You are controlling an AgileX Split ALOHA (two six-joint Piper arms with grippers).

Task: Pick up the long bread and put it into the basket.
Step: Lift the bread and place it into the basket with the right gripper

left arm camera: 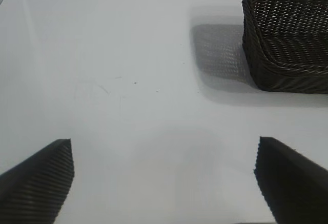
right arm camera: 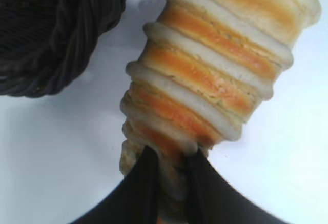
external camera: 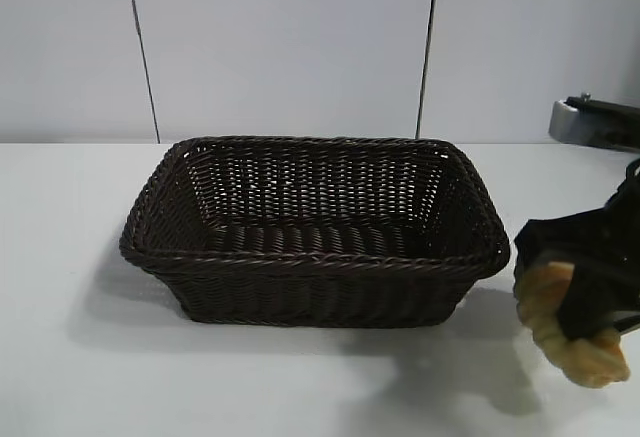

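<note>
The dark brown wicker basket (external camera: 312,229) stands in the middle of the white table, with nothing inside it. To its right, my right gripper (external camera: 578,295) is shut on the long bread (external camera: 570,332), a golden loaf with orange ridges held just above the table. In the right wrist view the black fingers (right arm camera: 141,188) pinch the long bread (right arm camera: 215,70), and a corner of the basket (right arm camera: 56,29) lies close beside it. My left gripper (left arm camera: 164,175) stands wide open over bare table, with the basket (left arm camera: 287,39) off to one side; the left arm is out of the exterior view.
The table (external camera: 80,357) is white and stretches to the left and in front of the basket. A grey part of my right arm shows at the far right against the panelled wall.
</note>
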